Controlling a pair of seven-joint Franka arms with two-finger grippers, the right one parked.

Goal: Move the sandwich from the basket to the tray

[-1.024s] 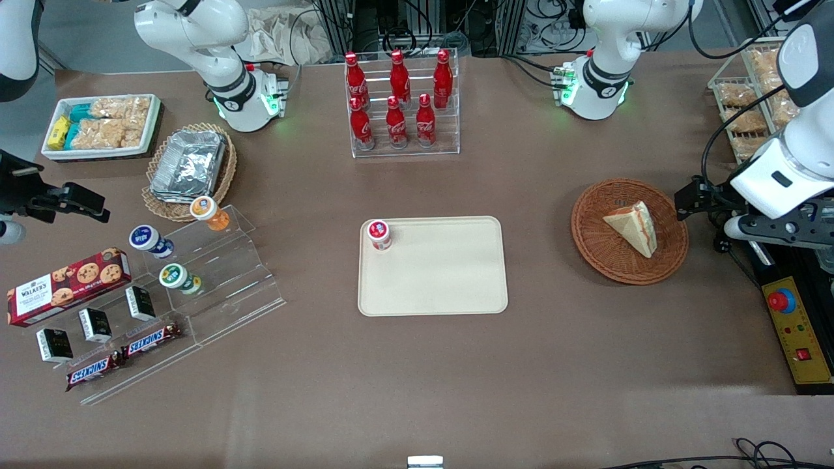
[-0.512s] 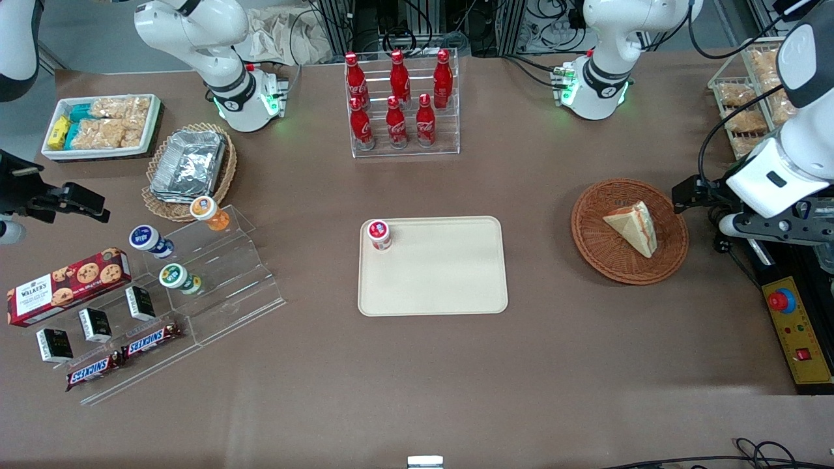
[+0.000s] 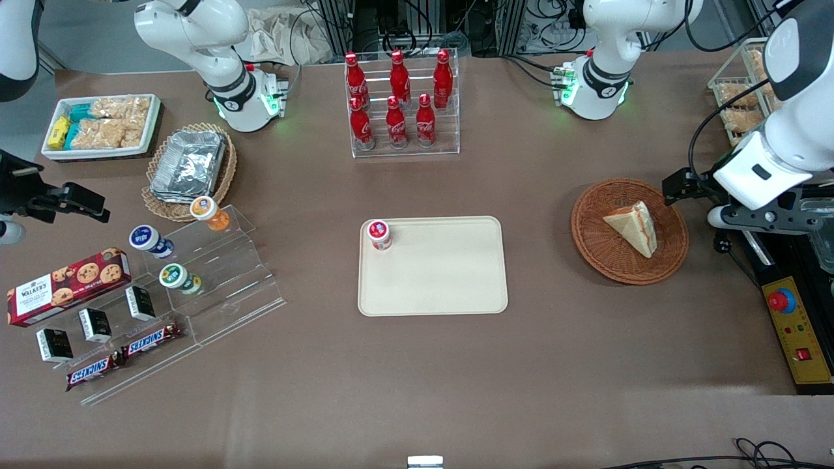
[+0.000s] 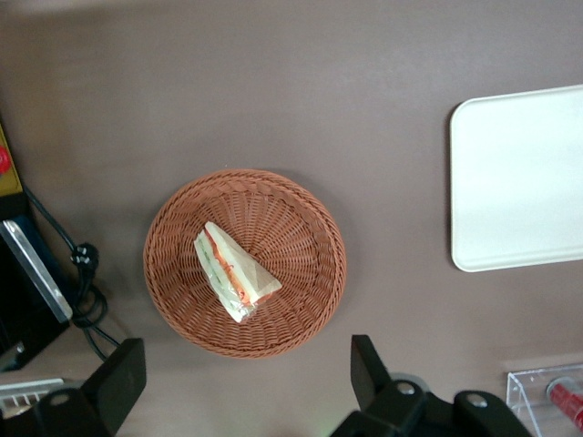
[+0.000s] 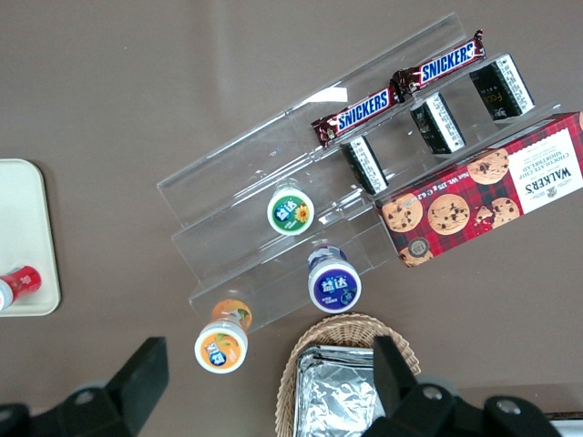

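Note:
The sandwich (image 3: 633,227), a pale wedge with red and orange filling along its edge, lies in the round reddish-brown basket (image 3: 599,254). Both also show in the left wrist view, the sandwich (image 4: 235,271) in the middle of the basket (image 4: 301,300). My left gripper (image 3: 759,220) hangs high over the table beside the basket, toward the working arm's end. In the left wrist view the gripper (image 4: 244,378) is open wide and empty, its fingers (image 4: 118,382) standing apart from the basket rim. The cream tray (image 3: 449,280) lies mid-table, toward the parked arm from the basket.
A small red-lidded cup (image 3: 378,234) stands in one corner of the tray. A clear rack of red bottles (image 3: 401,104) stands farther from the camera. A yellow control box (image 3: 798,326) and cables (image 4: 86,291) lie at the working arm's table end.
My left arm has shifted a little toward the basket and slightly farther from the camera. The sandwich, basket and tray have not moved.

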